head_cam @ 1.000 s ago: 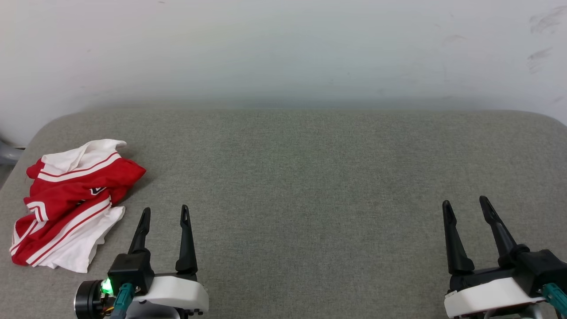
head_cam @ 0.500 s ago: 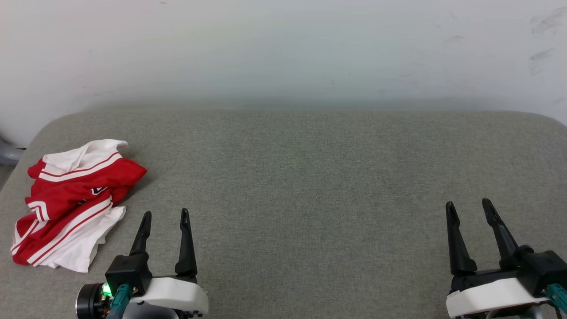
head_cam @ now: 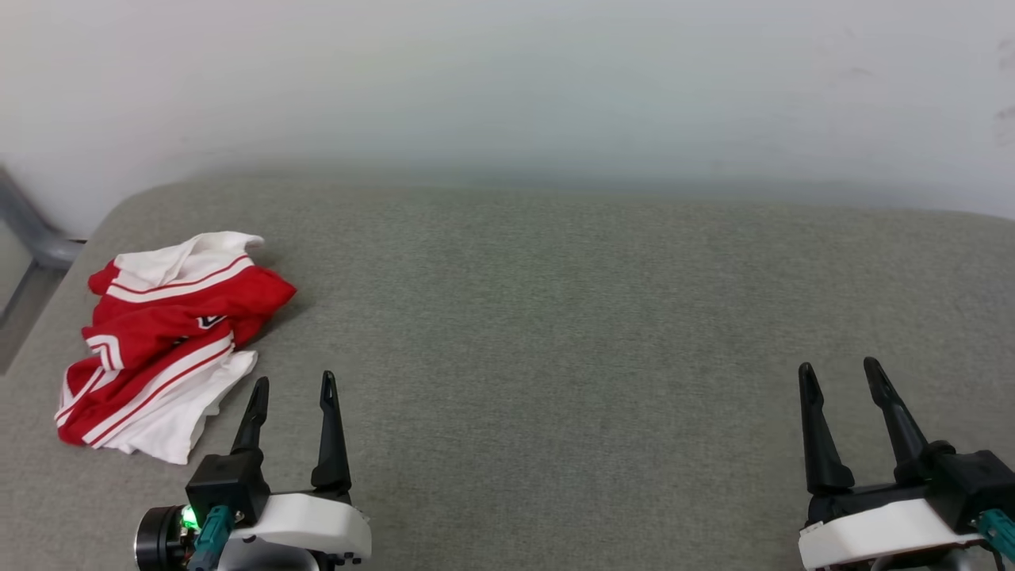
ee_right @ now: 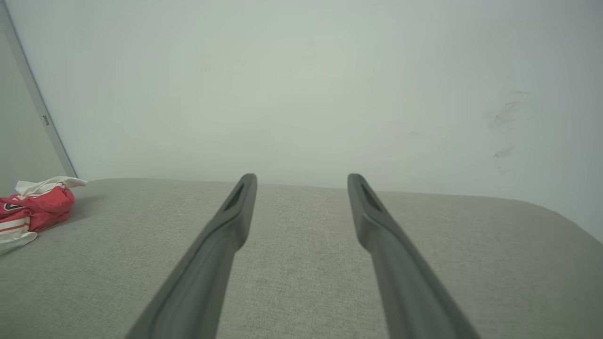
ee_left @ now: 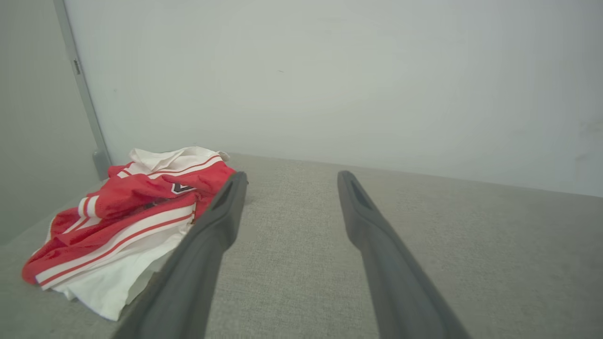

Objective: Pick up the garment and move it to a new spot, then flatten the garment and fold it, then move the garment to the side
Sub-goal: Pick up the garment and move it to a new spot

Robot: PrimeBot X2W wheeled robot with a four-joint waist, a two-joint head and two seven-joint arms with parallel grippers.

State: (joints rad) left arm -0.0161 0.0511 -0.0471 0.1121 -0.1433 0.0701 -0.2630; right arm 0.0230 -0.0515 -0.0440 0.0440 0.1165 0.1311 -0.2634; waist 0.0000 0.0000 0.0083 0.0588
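**Asker:** Where is the garment?

**Me:** The garment (head_cam: 170, 341) lies crumpled in a heap at the left end of the grey padded surface (head_cam: 555, 317), close to its edge. The red body is bunched over the white sleeves, with striped trim showing. Nothing is holding it.

**Asker:** And your jaws?

**Me:** My left gripper (head_cam: 293, 379) hangs just beside the heap, on its right and nearer to me, with its fingers spread wide and empty. From my head the tips look just clear of the cloth. My right gripper (head_cam: 838, 365) is well apart, over the bare right side, equally wide and empty.

**Asker:** How do you pick it up well?

**Me:** I think the left arm should do it, being the closer one. I'd swing it left and come down over the thick red ridge in the middle, not the loose white hem. Thin fabric slips if I pinch only one layer, so I'd bite deep into the folds. Then I'd lift until the trailing edge clears the surface before carrying it toward the open middle.
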